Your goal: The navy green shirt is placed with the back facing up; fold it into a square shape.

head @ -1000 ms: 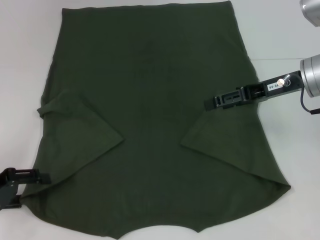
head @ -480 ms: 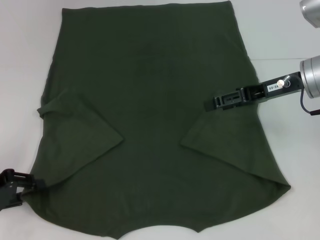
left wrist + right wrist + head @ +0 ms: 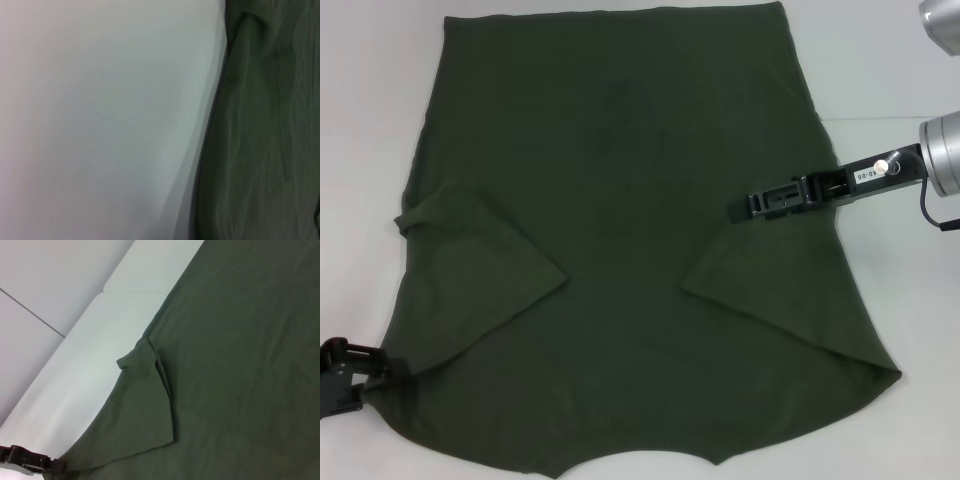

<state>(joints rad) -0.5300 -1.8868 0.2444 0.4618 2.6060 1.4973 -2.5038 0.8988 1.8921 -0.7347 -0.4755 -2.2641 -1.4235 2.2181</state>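
The shirt reaches the near edge of the head view, and its collar end shows. The left tool sits at the shirt's near left corner, partly cut by the picture's left edge; whether its fingers are parted is unclear. The left wrist view is blurred, showing only soft cloth folds beside the table.

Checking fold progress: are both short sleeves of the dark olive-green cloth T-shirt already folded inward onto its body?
Yes: on the dark olive-green cloth T-shirt, both sleeves lie as triangular flaps over its body in the head view.
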